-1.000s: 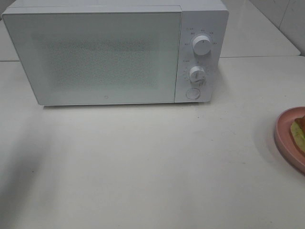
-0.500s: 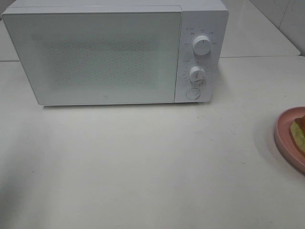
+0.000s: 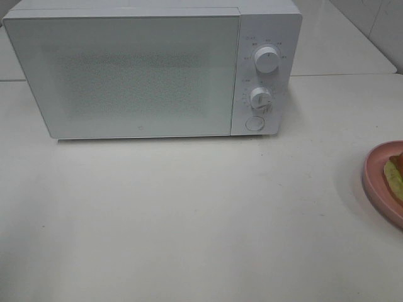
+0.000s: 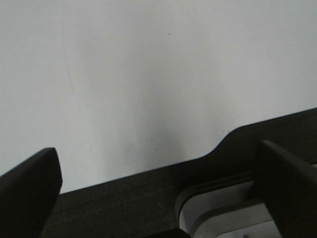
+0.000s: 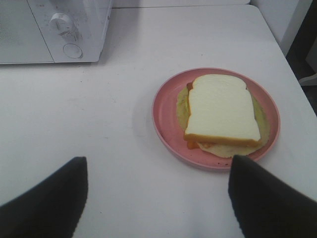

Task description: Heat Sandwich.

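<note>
The sandwich (image 5: 220, 111), white bread over a pale green filling, lies on a round pink plate (image 5: 163, 124); only a sliver of the sandwich (image 3: 395, 176) and part of the plate (image 3: 374, 182) show at the right edge of the exterior view. My right gripper (image 5: 158, 163) hovers open just short of the plate, with nothing between its fingers. My left gripper (image 4: 158, 153) is open and empty over the table's edge. Neither gripper appears in the exterior view. The white microwave (image 3: 151, 69) stands at the back with its door shut.
The microwave's two knobs (image 3: 267, 60) and a round button (image 3: 254, 123) sit on its right panel. In the left wrist view the white table (image 4: 148, 74) ends at a dark floor strip (image 4: 124, 203). Tiled wall at the far right.
A dark shadow on the table's near-left corner has faded away in the exterior view. The microwave, plate and sandwich have not moved.
</note>
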Robot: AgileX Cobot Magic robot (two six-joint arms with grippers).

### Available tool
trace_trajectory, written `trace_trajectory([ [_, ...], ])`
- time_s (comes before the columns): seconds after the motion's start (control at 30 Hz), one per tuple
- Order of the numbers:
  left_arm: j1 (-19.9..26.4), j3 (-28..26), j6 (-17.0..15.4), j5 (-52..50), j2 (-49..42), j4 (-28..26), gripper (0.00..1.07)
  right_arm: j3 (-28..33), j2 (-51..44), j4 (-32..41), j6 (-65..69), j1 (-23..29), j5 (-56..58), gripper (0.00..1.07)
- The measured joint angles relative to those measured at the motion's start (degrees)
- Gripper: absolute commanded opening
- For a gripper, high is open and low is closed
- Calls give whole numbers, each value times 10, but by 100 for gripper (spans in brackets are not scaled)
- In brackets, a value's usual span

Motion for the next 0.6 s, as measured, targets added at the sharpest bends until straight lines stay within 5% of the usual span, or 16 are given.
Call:
trace_trajectory([
  [0.6,9,7,-1,-12,-174,1,100,0,0,0,0,0,0,75],
])
